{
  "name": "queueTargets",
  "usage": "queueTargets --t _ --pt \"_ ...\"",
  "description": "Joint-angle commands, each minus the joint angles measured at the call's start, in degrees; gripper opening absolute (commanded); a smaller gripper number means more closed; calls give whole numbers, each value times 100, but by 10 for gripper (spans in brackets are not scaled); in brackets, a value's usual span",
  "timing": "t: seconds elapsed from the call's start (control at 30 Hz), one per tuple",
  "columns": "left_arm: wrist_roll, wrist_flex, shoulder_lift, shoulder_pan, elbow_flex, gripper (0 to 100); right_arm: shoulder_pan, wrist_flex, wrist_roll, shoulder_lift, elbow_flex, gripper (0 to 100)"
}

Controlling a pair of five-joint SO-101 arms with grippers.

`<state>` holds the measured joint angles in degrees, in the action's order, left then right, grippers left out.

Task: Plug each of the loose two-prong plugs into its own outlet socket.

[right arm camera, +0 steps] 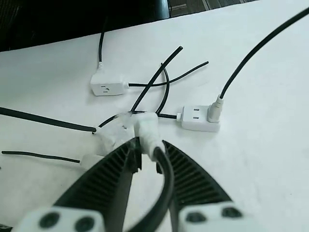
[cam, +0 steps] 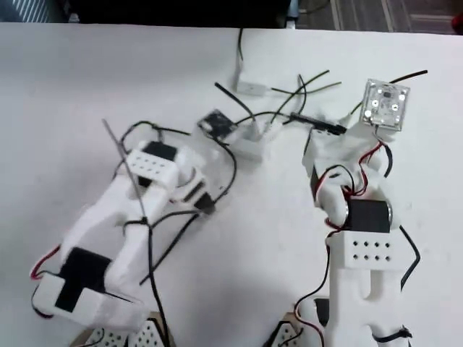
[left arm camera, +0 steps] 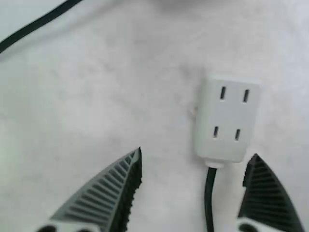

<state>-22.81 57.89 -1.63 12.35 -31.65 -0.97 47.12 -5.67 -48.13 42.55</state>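
Observation:
My right gripper (right arm camera: pixel 147 150) is shut on a white two-prong plug (right arm camera: pixel 146 131), whose black cord runs back between the fingers. Beyond it lies a white outlet block (right arm camera: pixel 195 119) with another plug (right arm camera: pixel 215 112) pushed into its end. Farther off sits a second white outlet (right arm camera: pixel 107 86). My left gripper (left arm camera: pixel 195 158) stands open over a white two-socket outlet block (left arm camera: pixel 227 118), one finger on each side of the block's black cord (left arm camera: pixel 209 193). In the high view that block (cam: pixel 249 144) lies at mid-table by the left gripper (cam: pixel 235 134); the right gripper (cam: pixel 307 121) is to its right.
Two more loose white plugs (right arm camera: pixel 112 133) (right arm camera: pixel 89 160) lie just past the held plug. Black cords (cam: pixel 304 90) cross in a tangle at the table's middle back. A small white outlet (cam: pixel 249 87) sits near the far edge. Both arms' bodies take up the front.

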Motion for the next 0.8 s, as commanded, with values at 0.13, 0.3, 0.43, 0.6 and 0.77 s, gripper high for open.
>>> queueTargets --t 0.13,0.3,0.43,0.6,0.77 --pt "158 114 -1965 -435 -686 308 -567 312 695 -92 -35 17" --pt "747 -53 -3495 -866 -1609 298 -1015 725 1345 75 -44 16" --pt "905 -308 -4295 -1367 -2312 296 -1490 1024 1758 796 -237 16" --pt "1143 -914 -4848 -2026 -3103 295 -1895 1420 2022 1798 -756 17" --pt "1354 -1688 -4971 -2536 -3675 294 -2422 1481 2084 2369 -941 17"
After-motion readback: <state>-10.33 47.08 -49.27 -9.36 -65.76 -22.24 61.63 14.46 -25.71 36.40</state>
